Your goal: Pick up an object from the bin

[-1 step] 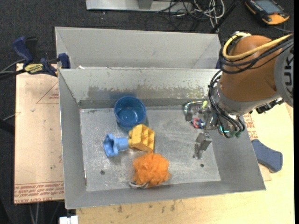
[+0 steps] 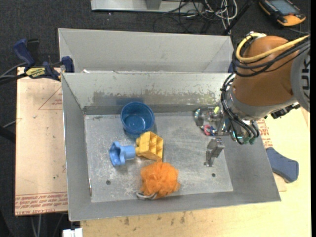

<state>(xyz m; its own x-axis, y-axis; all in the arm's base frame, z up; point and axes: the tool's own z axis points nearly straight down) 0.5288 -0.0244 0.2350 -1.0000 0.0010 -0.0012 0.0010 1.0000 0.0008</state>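
Right floor (image 2: 190, 174) lies bare; toys (image 2: 149, 146) crowd left.

Hand (image 2: 213, 154) at bin (image 2: 190, 179)'s right, blue cup (image 2: 137, 117), yellow block (image 2: 149, 146)

Orange dome-shaped arm cover (image 2: 261, 78) runs off the right edge; it hides the upper right wall of the grey metal bin (image 2: 74, 132). Wrist cables (image 2: 217, 122) beneath it: too tangled and small for me to sort. Dark gripper (image 2: 213, 158): I cannot read its state. Orange fluffy puff (image 2: 159, 177) covers most of a pale loop (image 2: 144, 195) at its lower left; I cannot identify it. Yellow ridged plastic block (image 2: 150, 146) hides the right end of the small blue plastic piece (image 2: 118, 153).
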